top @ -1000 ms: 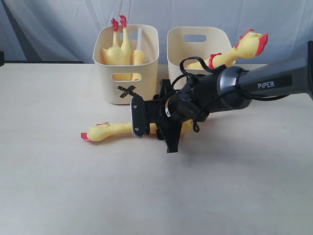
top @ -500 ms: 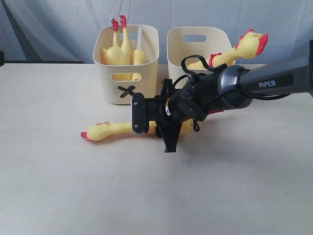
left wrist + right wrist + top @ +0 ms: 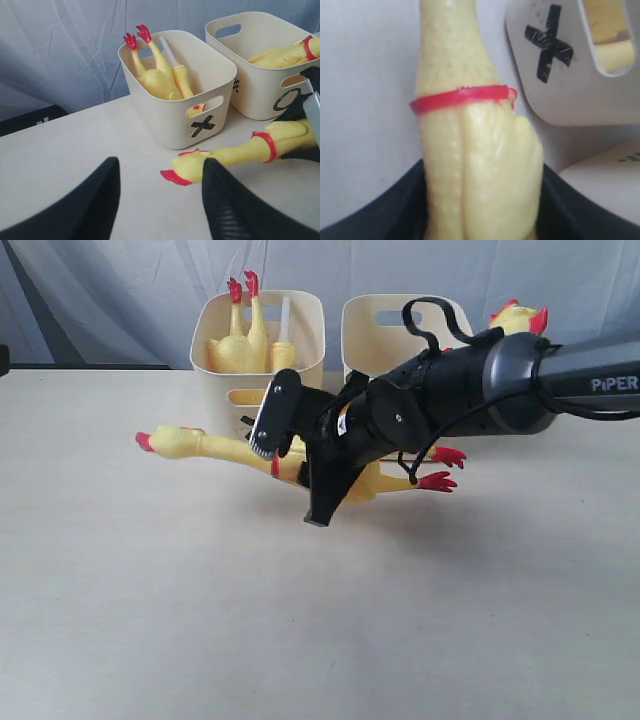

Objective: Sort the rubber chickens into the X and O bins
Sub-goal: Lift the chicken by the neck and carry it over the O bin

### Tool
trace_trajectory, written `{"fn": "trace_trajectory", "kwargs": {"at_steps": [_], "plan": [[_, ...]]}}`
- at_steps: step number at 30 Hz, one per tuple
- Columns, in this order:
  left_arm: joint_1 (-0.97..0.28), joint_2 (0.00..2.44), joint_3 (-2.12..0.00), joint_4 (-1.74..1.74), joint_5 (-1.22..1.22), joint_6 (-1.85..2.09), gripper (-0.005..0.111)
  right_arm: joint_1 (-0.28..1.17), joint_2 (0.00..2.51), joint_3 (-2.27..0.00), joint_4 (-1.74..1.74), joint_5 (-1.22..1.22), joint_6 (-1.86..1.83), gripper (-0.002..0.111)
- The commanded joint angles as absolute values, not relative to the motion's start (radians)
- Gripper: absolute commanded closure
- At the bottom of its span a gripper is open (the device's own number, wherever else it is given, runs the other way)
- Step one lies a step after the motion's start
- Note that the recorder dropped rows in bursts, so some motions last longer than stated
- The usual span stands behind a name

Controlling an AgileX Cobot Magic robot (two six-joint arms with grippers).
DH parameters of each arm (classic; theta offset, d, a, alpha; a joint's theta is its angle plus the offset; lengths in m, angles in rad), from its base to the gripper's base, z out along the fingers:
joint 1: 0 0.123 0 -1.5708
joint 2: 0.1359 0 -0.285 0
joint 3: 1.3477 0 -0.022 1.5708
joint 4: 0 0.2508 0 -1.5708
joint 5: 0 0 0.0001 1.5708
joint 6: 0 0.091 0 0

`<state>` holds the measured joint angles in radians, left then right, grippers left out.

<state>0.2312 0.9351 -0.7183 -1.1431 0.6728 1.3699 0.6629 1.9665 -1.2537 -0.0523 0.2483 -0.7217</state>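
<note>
My right gripper [image 3: 295, 466] is shut on a yellow rubber chicken [image 3: 200, 447] and holds it by the body above the table. Its head points left and its red feet trail right. In the right wrist view the chicken [image 3: 465, 100] fills the jaws of the gripper [image 3: 482, 215]. The X bin [image 3: 300, 335] stands just behind and holds one chicken [image 3: 238, 345] feet up. The O bin [image 3: 375, 340] beside it holds another chicken [image 3: 515, 320], its head over the rim. My left gripper [image 3: 160, 200] is open and empty, high over the table near the held chicken's head [image 3: 192, 167].
A blue-grey curtain [image 3: 120, 290] hangs behind the two bins. The right arm [image 3: 480, 390] stretches in from the right in front of the O bin, with a cable loop over it. The pale table [image 3: 300, 640] runs wide toward the front.
The right gripper has lifted the chicken off the table and risen toward the bins. The chicken's head has swung up and left, and its red feet now show on the right.
</note>
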Motion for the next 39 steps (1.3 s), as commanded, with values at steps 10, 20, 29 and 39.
{"fn": "trace_trajectory", "kwargs": {"at_steps": [10,20,29,39], "plan": [[0.235,0.935,-0.716,-1.151,0.703,1.365,0.058,0.658,1.796,-1.252,0.386,0.235,-0.721,0.109],[0.235,0.935,-0.716,-1.151,0.703,1.362,0.058,0.658,1.723,-1.252,0.705,0.081,-0.721,0.109],[0.235,0.935,-0.716,-1.151,0.703,1.362,0.058,0.658,1.666,-1.252,0.819,0.000,-0.721,0.109],[0.235,0.935,-0.716,-1.151,0.710,1.362,0.058,0.658,1.549,-1.252,0.903,-0.011,-0.721,0.109]]}}
